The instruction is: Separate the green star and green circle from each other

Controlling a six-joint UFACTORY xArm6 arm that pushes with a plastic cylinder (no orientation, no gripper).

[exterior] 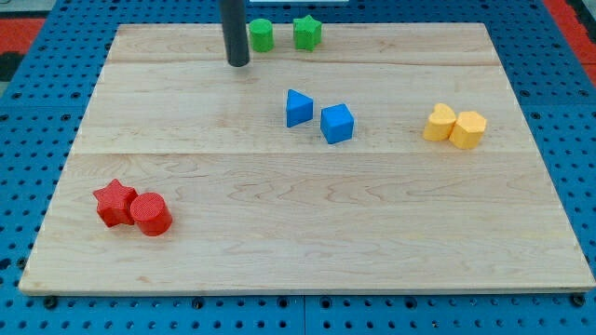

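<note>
Far along the wooden board, my tip rests just left of the green circle, w/ the green star near on its right, apart. No claw fitted, just a rod; its upper part is cut off by the frame. Mid-board: blue triangle & blue cube.

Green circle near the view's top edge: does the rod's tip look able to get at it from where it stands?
Probably yes. My tip sits just to the view's left of the green circle and slightly lower, with bare board between them. The green star lies on the circle's far side, out of the way.
</note>
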